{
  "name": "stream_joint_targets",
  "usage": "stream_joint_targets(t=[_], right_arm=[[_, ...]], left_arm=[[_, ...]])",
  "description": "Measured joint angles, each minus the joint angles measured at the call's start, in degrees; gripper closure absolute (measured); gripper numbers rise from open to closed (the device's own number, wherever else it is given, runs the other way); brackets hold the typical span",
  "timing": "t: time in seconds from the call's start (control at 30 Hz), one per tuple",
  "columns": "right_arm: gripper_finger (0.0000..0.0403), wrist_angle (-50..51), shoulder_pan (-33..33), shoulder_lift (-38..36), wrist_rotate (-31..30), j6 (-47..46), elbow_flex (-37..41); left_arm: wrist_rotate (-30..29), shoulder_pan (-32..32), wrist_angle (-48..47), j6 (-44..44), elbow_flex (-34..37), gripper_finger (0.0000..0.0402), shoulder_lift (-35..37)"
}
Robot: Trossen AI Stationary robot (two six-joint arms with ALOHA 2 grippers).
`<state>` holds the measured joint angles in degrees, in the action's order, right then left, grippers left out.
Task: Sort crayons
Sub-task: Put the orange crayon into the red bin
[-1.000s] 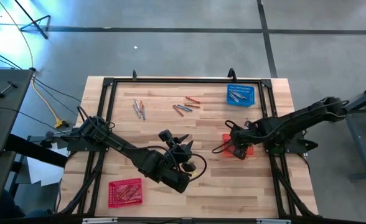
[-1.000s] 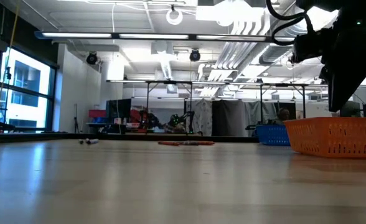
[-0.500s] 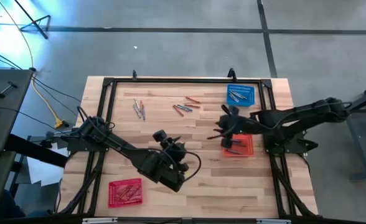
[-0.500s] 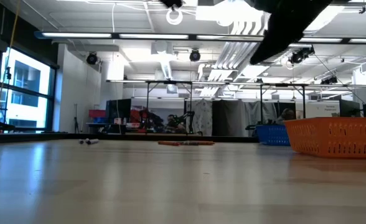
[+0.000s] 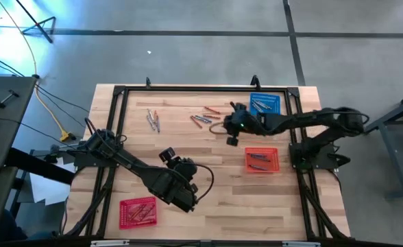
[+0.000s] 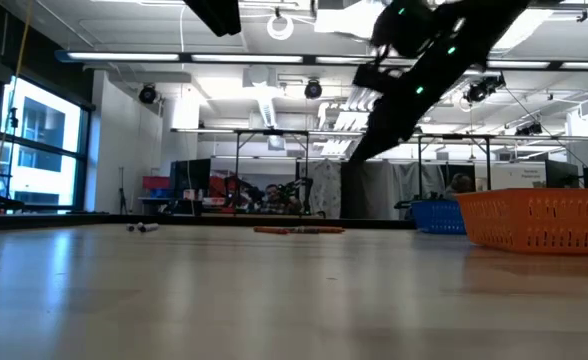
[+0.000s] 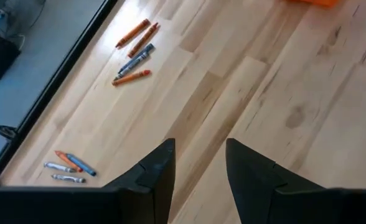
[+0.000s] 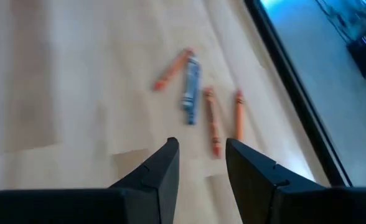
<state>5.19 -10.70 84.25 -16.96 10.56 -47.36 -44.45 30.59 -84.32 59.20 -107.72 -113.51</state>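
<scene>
Loose crayons lie flat on the wooden table in two groups: one at the far middle (image 5: 205,116), also in the right wrist view (image 8: 195,93) and the left wrist view (image 7: 133,53), and one at the far left (image 5: 153,121), also (image 7: 68,168). My right gripper (image 5: 227,127) hangs open just right of the middle group, nothing between its fingers (image 8: 200,162). My left gripper (image 5: 166,156) stands open over the table's middle, clear of the wood, pointing toward the far right. More crayons lie in the baskets.
A blue basket (image 5: 265,104) stands at the far right. A red basket (image 5: 262,160) sits right of centre; the low view shows it as orange (image 6: 539,220). Another red basket (image 5: 138,211) stands near the front left. A black frame (image 5: 188,90) rims the table.
My right gripper has left the spot above the right-hand red basket and swung toward the far edge and the left, ending beside the middle crayon group, turning as it went. My left gripper has swung a little toward the table's left and tipped.
</scene>
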Motion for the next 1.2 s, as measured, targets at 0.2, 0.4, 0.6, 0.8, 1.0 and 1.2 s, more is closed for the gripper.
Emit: stream_joint_targets(t=[0.2, 0.4, 0.6, 0.8, 1.0, 1.2], right_arm=[[0.0279, 1.65, -6.92, 8.8, 1.2, -1.1, -7.19], [0.0279, 13.74, -10.74, 20.78, 6.49, 3.04, -21.43], [0.0279, 23.28, -12.88, 31.02, 7.54, 6.13, -34.11], [0.0279, 29.29, -14.55, 36.94, 8.14, 6.64, -41.03], [0.0279, 30.14, -15.81, 38.29, 9.04, 6.48, -42.6], [0.0279, 30.48, -17.42, 38.29, 10.12, 6.06, -42.6]], left_arm=[[-0.01, 0.28, -1.31, 0.09, 0.0, 0.0273, -0.02], [-0.93, -0.51, -4.93, 0.45, 0.0, 0.0273, -0.04], [-0.98, -1.45, -5.72, 0.7, 0.0, 0.0273, -0.07], [-0.65, -1.41, -5.72, 0.74, 0.0, 0.0273, -0.07], [-0.63, -1.42, -5.72, 0.7, 0.0, 0.0273, -0.09], [-0.66, -1.42, -5.7, 0.7, 0.0, 0.0273, -0.09]])
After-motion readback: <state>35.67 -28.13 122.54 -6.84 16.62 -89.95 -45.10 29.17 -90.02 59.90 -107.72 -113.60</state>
